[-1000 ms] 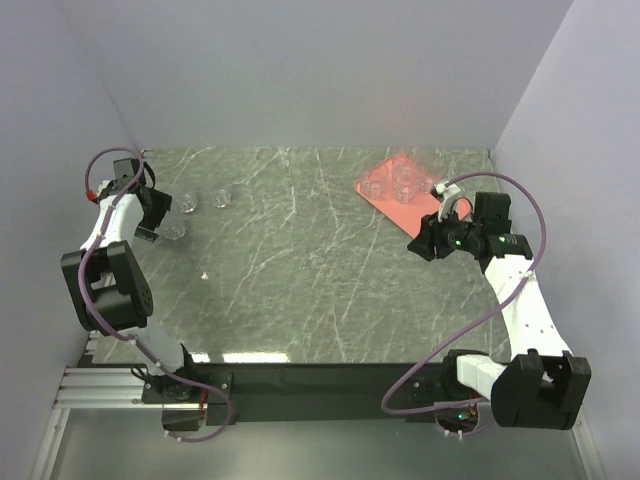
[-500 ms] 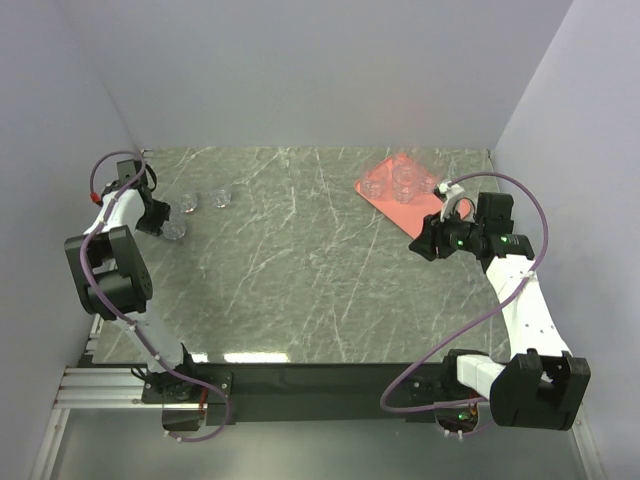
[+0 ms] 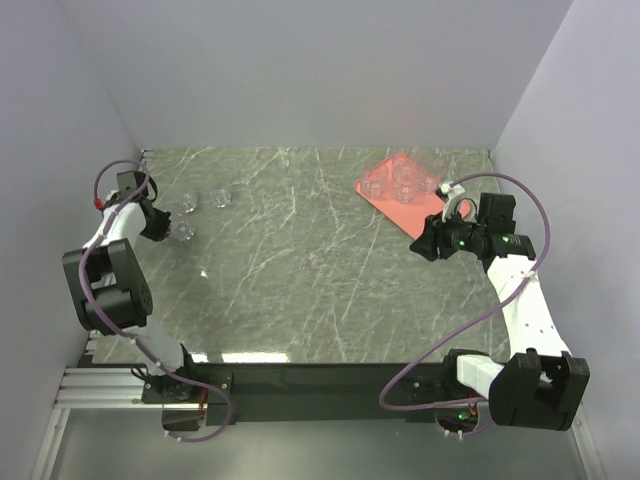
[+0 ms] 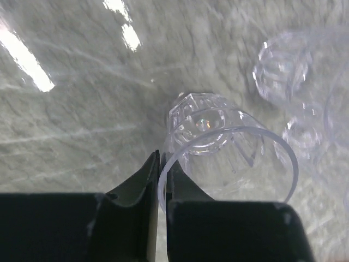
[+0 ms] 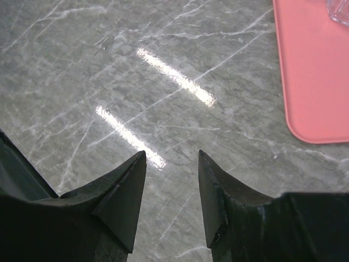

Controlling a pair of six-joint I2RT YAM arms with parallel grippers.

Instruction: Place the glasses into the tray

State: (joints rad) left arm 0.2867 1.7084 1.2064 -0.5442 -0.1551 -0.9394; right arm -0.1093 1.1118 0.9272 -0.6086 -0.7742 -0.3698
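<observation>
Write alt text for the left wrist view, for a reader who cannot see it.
The black left gripper pinches the near rim of a small clear glass tumbler on a grey marbled table, with other clear tumblers blurred at the right.

This looks like a robotics lab test cell, not anywhere lived in: plain pale walls (image 3: 320, 70) box in a grey marble-patterned table (image 3: 300, 280) on the left, far and right sides. A left arm (image 3: 105, 290) and a right arm (image 3: 525, 310), white and black, are mounted at the near edge beside an aluminium rail (image 3: 100, 385), with purple cables (image 3: 500, 177) looping loose
</observation>
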